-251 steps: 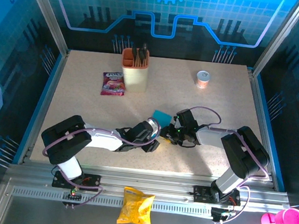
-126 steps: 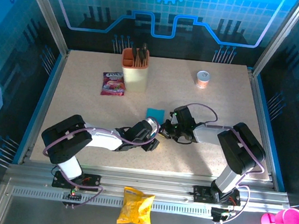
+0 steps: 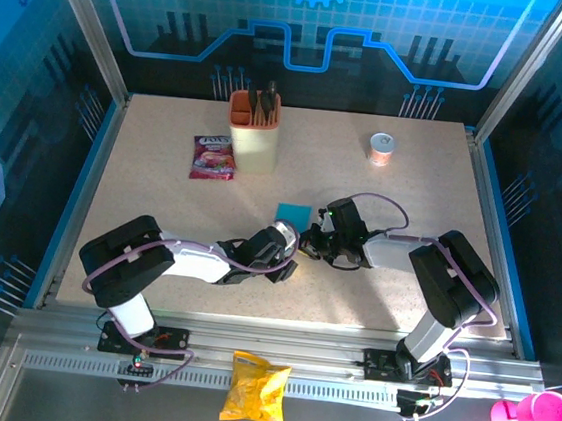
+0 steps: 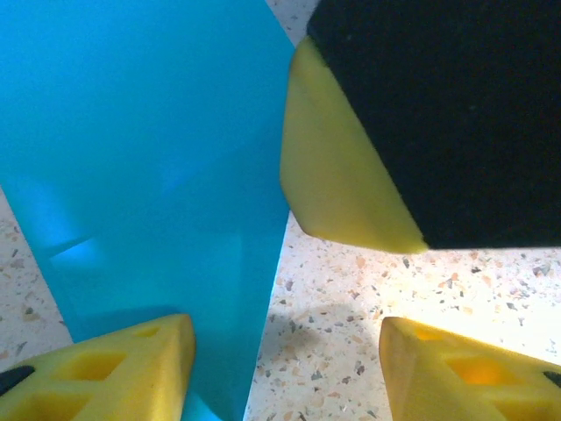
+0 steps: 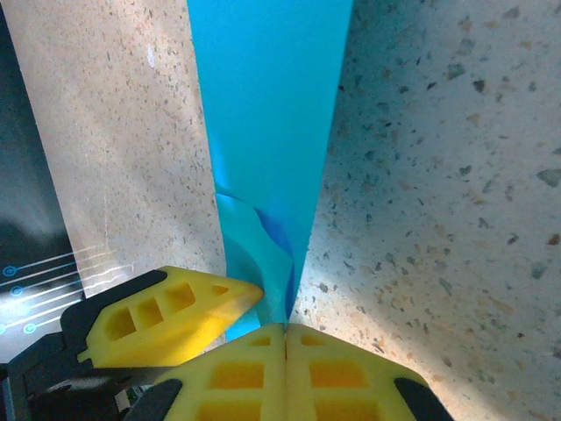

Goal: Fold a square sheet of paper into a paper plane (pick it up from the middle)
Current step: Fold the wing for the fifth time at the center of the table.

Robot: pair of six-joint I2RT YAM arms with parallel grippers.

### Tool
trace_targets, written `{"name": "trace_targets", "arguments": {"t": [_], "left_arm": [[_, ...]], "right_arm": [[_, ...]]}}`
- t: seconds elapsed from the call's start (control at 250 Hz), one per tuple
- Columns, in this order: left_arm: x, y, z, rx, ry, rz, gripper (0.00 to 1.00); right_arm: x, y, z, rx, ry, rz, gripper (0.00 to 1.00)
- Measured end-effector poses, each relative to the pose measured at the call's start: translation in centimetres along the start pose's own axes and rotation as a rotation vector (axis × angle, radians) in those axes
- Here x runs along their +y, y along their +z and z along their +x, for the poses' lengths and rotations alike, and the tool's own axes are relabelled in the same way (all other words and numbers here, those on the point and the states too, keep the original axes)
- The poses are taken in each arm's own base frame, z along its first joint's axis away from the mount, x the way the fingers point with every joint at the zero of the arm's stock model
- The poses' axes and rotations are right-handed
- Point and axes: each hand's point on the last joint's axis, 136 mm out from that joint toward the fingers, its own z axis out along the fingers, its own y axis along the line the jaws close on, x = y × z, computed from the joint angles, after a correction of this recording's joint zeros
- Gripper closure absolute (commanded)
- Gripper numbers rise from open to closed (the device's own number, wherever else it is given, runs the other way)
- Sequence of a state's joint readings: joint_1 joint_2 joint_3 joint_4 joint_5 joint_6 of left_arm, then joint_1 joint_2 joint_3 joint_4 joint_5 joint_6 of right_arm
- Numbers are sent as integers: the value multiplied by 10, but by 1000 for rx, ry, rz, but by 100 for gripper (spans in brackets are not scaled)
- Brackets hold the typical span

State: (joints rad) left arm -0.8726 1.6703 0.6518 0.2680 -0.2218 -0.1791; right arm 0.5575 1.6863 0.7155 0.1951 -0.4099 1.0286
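Mid-table, the square sheet of paper [image 3: 293, 214] is pinched by the clenched right gripper [image 5: 285, 329]; the left gripper [image 4: 285, 368] stands released astride its edge; folding seems underway; the next move calls for closing the left gripper on the paper.

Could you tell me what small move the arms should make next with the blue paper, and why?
Probably close the left gripper on the paper. The right gripper has its jaws shut and seems to pinch one end of the paper. The left jaws stand open with the paper's edge lying between them. A second hold there would likely steady it for folding.
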Motion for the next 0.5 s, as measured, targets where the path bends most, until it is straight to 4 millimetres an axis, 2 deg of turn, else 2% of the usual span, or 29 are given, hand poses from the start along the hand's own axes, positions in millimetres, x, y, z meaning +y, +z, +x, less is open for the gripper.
{"name": "trace_targets", "arguments": {"t": [0.344, 0.499], "left_arm": [[2, 3, -3, -16, 1, -15, 53], [4, 3, -3, -19, 4, -26, 70]], "right_arm": [[18, -5, -1, 2, -22, -43, 100], [20, -5, -2, 1, -22, -45, 100]]}}
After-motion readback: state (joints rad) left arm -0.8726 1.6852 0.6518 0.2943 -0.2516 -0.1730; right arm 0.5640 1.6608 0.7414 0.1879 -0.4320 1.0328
